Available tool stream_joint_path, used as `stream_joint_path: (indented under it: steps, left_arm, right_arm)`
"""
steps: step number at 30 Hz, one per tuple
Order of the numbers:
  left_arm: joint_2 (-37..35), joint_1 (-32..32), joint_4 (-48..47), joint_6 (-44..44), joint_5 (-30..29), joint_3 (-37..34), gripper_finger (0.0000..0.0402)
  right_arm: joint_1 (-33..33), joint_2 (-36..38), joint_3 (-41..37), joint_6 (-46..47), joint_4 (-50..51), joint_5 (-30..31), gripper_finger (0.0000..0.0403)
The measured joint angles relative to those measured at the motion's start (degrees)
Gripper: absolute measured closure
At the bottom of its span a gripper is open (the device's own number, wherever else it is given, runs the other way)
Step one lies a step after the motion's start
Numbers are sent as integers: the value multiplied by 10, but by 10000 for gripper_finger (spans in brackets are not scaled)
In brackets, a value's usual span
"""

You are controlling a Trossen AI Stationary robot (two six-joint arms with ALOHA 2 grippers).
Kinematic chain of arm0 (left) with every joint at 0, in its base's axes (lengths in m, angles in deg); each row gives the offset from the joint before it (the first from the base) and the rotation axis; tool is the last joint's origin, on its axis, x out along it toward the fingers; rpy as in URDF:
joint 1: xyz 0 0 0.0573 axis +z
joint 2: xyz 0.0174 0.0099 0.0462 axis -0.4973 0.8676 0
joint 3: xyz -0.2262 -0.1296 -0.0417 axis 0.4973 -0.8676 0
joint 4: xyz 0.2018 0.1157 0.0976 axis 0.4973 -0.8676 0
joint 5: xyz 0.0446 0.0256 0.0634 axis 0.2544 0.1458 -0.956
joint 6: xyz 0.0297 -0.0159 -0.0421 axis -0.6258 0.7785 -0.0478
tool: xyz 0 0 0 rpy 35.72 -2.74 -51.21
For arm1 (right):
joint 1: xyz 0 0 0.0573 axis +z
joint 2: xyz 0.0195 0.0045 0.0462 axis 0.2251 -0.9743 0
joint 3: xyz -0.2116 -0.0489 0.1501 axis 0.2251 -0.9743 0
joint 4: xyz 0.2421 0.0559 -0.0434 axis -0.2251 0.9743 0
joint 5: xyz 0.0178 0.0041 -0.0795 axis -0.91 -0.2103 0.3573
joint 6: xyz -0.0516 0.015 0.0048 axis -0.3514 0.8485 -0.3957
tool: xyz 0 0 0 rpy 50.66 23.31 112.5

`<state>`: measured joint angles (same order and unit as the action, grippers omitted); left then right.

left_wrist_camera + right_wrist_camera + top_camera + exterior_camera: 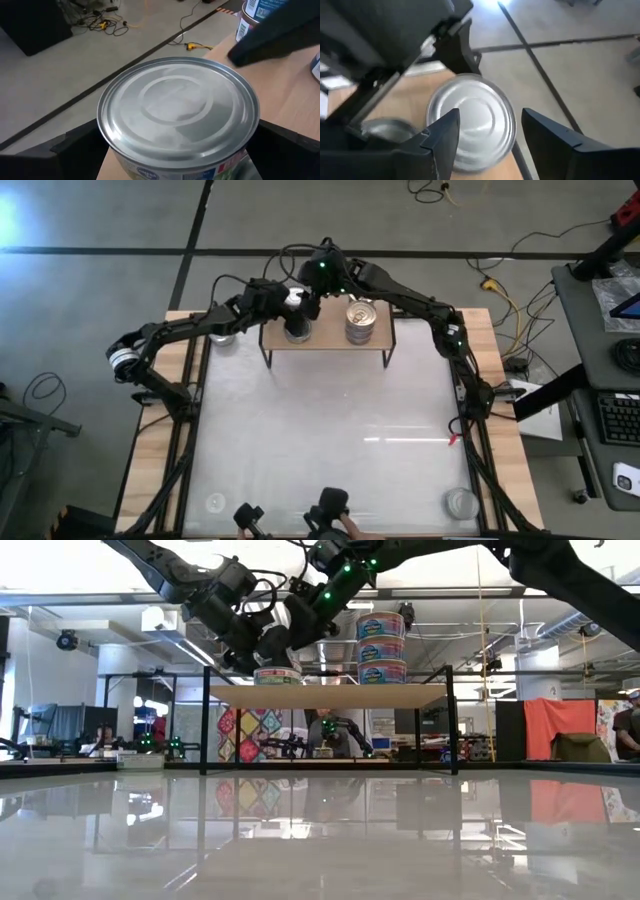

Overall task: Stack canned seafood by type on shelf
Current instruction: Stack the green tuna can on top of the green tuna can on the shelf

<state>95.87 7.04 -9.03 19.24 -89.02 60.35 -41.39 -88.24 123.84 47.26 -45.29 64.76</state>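
The shelf (325, 345) stands at the table's far side. On its left part rests a tin, and another with a dull silver top is up off the plank (330, 695). My left gripper (177, 150) is open, one finger on each side of that tin. My right gripper (490, 132) is open and hovers just above the same tin (470, 120), slanting down from the far side. On the shelf's right part is a stack of three tins (381, 645); the top one has a gold lid (360, 315). My left gripper comes at the silver-topped tin slanting down, from the table's left, with a finger (75, 147) beside each side of the tin's wall. Whether the fingers touch the wall I cannot tell. The tin is up off the plank.
Another silver tin (222, 338) sits on the table just left of the shelf. A round tin (460, 502) lies near the table's near right corner and a fainter one (213, 502) near the near left corner. Free table top lies between the shelf and the near edge.
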Motion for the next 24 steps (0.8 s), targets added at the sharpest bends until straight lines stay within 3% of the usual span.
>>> stream_joint_path:
  steps: [9,16,24]
  left_arm:
    - [0,0,1,-3,0,0,2]
    - [0,0,4,-7,0,0,24]
    - [0,0,1,1,0,0,12]
  right_arm:
    - [0,-12,0,15,-19,-1,231]
    - [1,-12,-2,15,-20,-1,250]
    - [1,-12,-3,15,-21,-1,256]
